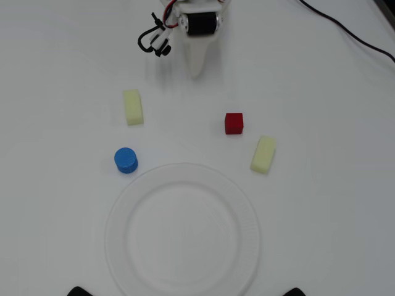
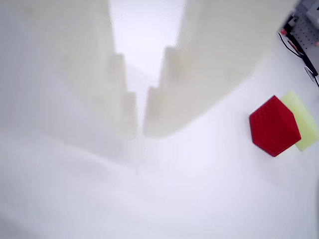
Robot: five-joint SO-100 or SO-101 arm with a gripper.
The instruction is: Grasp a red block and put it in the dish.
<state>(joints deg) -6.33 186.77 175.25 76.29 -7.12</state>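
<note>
The red block (image 1: 234,123) is a small textured cube on the white table, above and to the right of the dish in the overhead view. It also shows at the right of the wrist view (image 2: 274,126). The dish (image 1: 117,216) is a large white ribbed plate at the bottom centre and holds nothing. My gripper (image 1: 196,71) is white and points down the picture from the top centre, up and to the left of the red block and well apart from it. In the wrist view (image 2: 140,133) its fingers stand almost together with nothing between them.
A pale yellow block (image 1: 133,106) lies left of centre and another (image 1: 263,154) lies just below and right of the red block, also seen in the wrist view (image 2: 305,119). A blue cylinder (image 1: 126,160) stands near the dish's upper left rim. A black cable (image 1: 345,31) crosses the top right.
</note>
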